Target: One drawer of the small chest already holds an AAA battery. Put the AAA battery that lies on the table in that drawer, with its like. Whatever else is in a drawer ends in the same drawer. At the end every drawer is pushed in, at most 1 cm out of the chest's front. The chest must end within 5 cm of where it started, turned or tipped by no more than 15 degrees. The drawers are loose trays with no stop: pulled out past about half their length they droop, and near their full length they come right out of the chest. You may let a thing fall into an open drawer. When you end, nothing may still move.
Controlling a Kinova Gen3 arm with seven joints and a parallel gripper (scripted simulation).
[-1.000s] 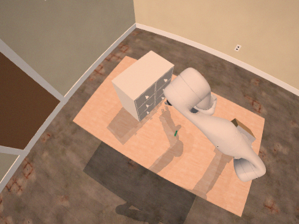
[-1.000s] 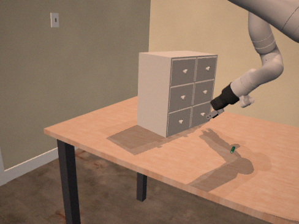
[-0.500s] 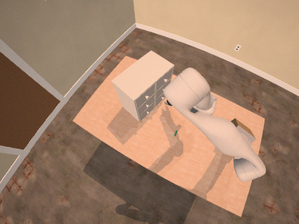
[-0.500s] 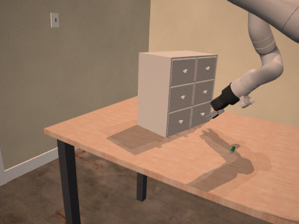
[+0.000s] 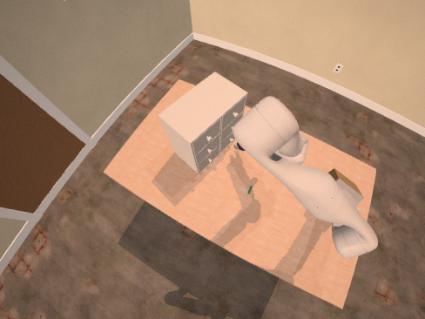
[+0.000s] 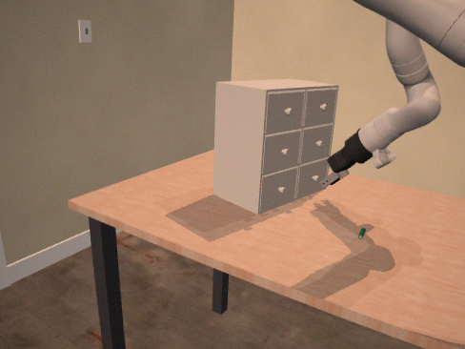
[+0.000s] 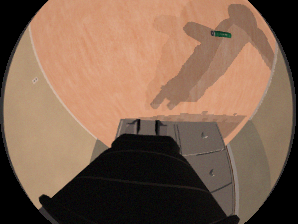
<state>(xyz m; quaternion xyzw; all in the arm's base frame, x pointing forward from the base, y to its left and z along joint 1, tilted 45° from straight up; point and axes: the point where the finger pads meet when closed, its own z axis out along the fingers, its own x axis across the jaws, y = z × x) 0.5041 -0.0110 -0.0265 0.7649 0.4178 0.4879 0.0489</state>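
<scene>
The table (image 5: pixel 279 244) (image 6: pixel 191 234) (image 7: pixel 110 60) has a pale orange-brown top with fine wood grain; in the exterior view its dark legs (image 6: pixel 106 281) stand on a mottled brown floor (image 5: pixel 392 270) (image 6: pixel 171 305), which carries some reddish marks; a large dark shadow lies on this floor beside the table. Behind are 2 walls, 1 grey-green wall (image 5: pixel 131 35) (image 6: pixel 157 95) and 1 cream wall (image 5: pixel 279 30) (image 6: pixel 295 52), with a white baseboard (image 5: pixel 257 54) (image 6: pixel 48 250) at the foot; the cream wall bears 1 small outlet (image 5: pixel 338 68), and the grey-green wall has 1 switch plate (image 6: pixel 85 31).

The pale chest (image 5: pixel 202 106) (image 6: pixel 238 143) (image 7: pixel 202 165) stands upright on the table; it has 6 grey drawer fronts in 2 columns and 3 rows, all pushed in, each with 1 small pale knob. The green AAA battery (image 5: pixel 250 189) (image 6: pixel 362 233) (image 7: pixel 221 34) lies on its side on the table, in front of the chest and well apart from it, at the arm's shadow. The gripper (image 5: pixel 238 147) (image 6: pixel 329 181) (image 7: pixel 147 124) is partly open, with a gap between its 2 fingers and nothing gripped; it is tilted downward near the lower drawer of the column farther from the exterior camera; whether it touches the knob there, I cannot tell.

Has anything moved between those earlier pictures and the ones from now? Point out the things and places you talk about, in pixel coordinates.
Nothing has visibly changed. The gripper (image 6: pixel 324 184) (image 7: pixel 147 124) is in the same place, by the lower drawer farther from the outside camera; the green AAA battery (image 5: pixel 250 189) (image 6: pixel 362 233) (image 7: pixel 221 34) lies on the table, and the drawers look shut.
</scene>
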